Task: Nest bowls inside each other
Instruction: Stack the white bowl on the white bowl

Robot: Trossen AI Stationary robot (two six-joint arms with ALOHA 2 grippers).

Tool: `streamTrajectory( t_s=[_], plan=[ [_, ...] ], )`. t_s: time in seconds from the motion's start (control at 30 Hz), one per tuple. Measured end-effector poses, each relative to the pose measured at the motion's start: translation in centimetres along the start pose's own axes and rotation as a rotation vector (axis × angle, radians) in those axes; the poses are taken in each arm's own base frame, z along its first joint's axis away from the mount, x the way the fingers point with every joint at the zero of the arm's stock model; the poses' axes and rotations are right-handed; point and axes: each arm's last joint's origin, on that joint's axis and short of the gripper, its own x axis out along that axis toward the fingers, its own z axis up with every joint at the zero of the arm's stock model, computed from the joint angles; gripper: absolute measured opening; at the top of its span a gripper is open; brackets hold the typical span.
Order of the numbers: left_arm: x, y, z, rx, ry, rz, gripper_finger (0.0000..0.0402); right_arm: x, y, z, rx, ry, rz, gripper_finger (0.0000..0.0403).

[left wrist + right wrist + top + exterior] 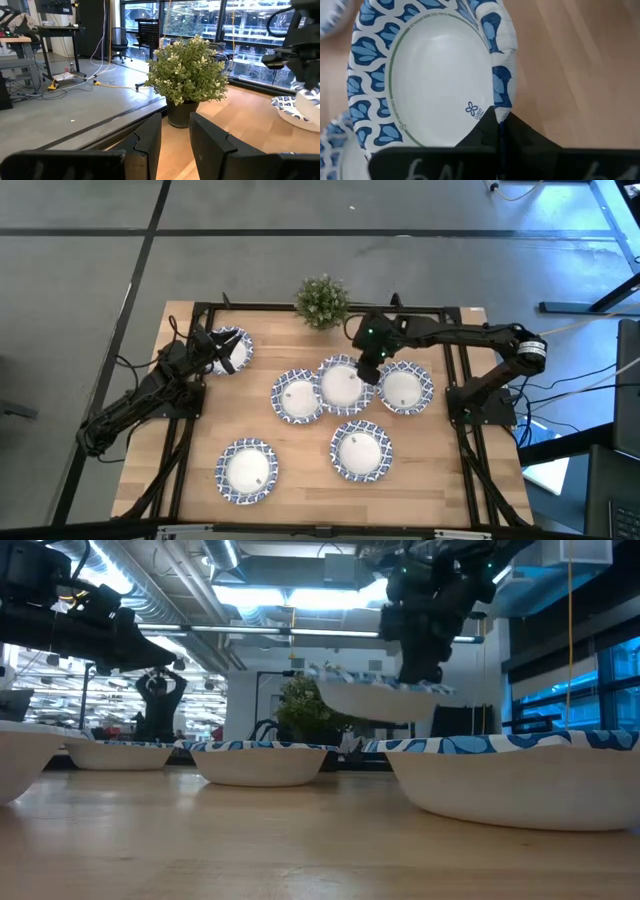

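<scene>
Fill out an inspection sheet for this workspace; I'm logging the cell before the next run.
Surface: wooden table, bare wood between the bowls.
Job's things: six bowls; five rest apart on the wood, the held bowl is lifted, its rim over a neighbour.
Clutter: potted plant at the far edge.
Grippers: right gripper shut on the held bowl's rim; left gripper open, by the far-left bowl.
Cables: bundle hanging off the table's right side.
Surroundings: grey floor, glazed wall beyond.

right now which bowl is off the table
The middle bowl of the centre row, pinched at its rim by the right claw. In the low view it hangs above the tabletop; the others rest flat.
</scene>
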Motion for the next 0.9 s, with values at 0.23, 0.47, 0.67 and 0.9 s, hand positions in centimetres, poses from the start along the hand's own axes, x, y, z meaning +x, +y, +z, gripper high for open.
streamTrajectory(
  t_s=[0.23, 0.47, 0.67, 0.9],
  plan=[
    [0.0, 0.0, 0.0, 0.0, 0.0, 0.0, 0.0095, 0.2, 1.7, 1.2, -0.037, -0.123, 0.088, 0.0004],
    [0.0, 0.0, 0.0, 0.0, 0.0, 0.0, 0.0095, 0.5, 1.9, 1.9, -0.015, -0.187, 0.12, 0.0005],
    [0.0, 0.0, 0.0, 0.0, 0.0, 0.0, 0.0095, 1.8, 1.7, 2.5, 0.022, -0.222, 0.135, 0.0005],
    [0.0, 0.0, 0.0, 0.0, 0.0, 0.0, 0.0095, 4.0, 1.6, 3.1, 0.08, -0.219, 0.172, 0.0005]
  ],
)
